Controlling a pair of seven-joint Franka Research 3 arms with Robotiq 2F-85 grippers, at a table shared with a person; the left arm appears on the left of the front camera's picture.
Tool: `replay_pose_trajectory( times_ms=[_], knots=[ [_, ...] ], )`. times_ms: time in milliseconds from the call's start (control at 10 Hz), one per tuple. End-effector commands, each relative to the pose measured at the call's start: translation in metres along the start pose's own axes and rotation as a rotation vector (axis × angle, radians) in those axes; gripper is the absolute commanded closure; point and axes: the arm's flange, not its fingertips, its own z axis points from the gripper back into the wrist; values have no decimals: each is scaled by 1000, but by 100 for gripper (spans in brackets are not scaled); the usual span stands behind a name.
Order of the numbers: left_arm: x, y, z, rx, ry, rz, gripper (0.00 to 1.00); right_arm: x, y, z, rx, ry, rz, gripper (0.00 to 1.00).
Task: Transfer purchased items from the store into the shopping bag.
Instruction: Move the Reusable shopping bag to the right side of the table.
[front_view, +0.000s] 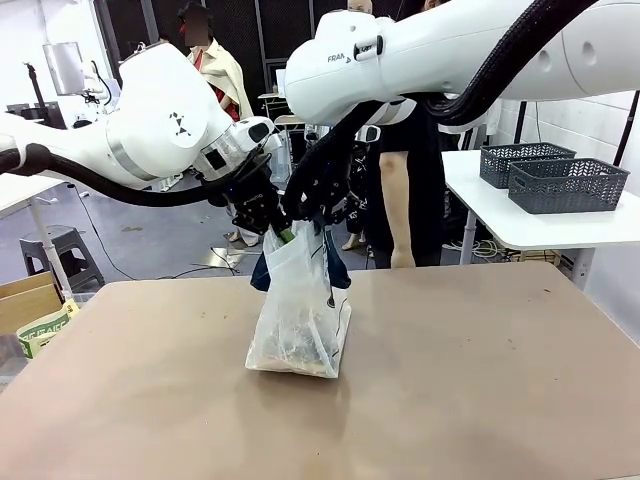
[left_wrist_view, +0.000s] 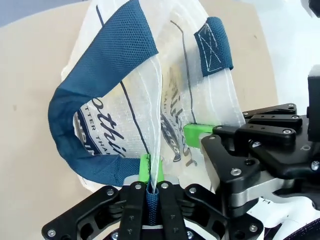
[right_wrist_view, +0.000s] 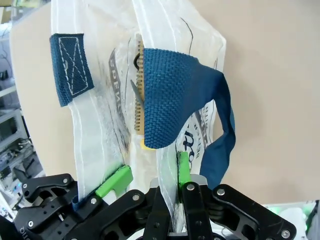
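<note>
The shopping bag (front_view: 298, 310) stands upright near the middle of the tan table (front_view: 470, 390). Its base rests on the tabletop, its mouth points up, and its long axis is vertical. The lower part bulges with pale contents, which I cannot tell apart in the front view. The film narrows toward the top, where it is gathered between my two grippers.

In the right wrist view, a flat tan-brown packet (right_wrist_view: 139, 95) with a serrated edge stands on end inside the bag (right_wrist_view: 100, 115). It is partly covered by a navy strap handle (right_wrist_view: 170, 100). In the left wrist view, the navy script print reads through the film of the bag (left_wrist_view: 195, 85), and the near handle (left_wrist_view: 100, 60) loops down beside my fingers.

Left gripper (front_view: 268, 228) (left_wrist_view: 152, 172): fingers together, clamped on the bag's top edge, pinching film and navy strap (one green pad (left_wrist_view: 144, 167) is visible against the film).

Right gripper (front_view: 306, 226) (right_wrist_view: 176, 172): fingers together, clamped on the rim opposite. It is just beside the left gripper, and the two are close but apart.

Beyond the far edge of the table stands a person (front_view: 405, 190) in dark clothing. To the right is a white side table (front_view: 520, 225) holding two dark grey slotted baskets (front_view: 565, 185), well apart from the bag.
</note>
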Motion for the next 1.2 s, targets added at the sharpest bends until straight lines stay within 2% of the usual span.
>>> replay_pose_trajectory(
  times_ms=[0, 400, 500, 900, 1000, 1100],
  knots=[
    [0, -2, 0, -10, 1, 4, 100, 0, 0, 1, 1, -2, 0, 100],
    [-6, -3, 3, -28, -4, 20, 100, 7, 4, -2, 46, -1, 70, 100],
    [-7, -3, 4, -57, 5, 25, 91, 8, 6, -3, 44, 4, 75, 100],
    [-16, 1, 18, -188, 11, 34, 11, 14, 10, -2, 59, 9, 118, 100],
    [-19, 6, 21, -226, 16, 50, 0, 14, 10, -2, 60, 10, 123, 100],
    [-21, 12, 23, -265, 14, 68, 0, 16, 9, -2, 63, 10, 125, 100]
  ],
)
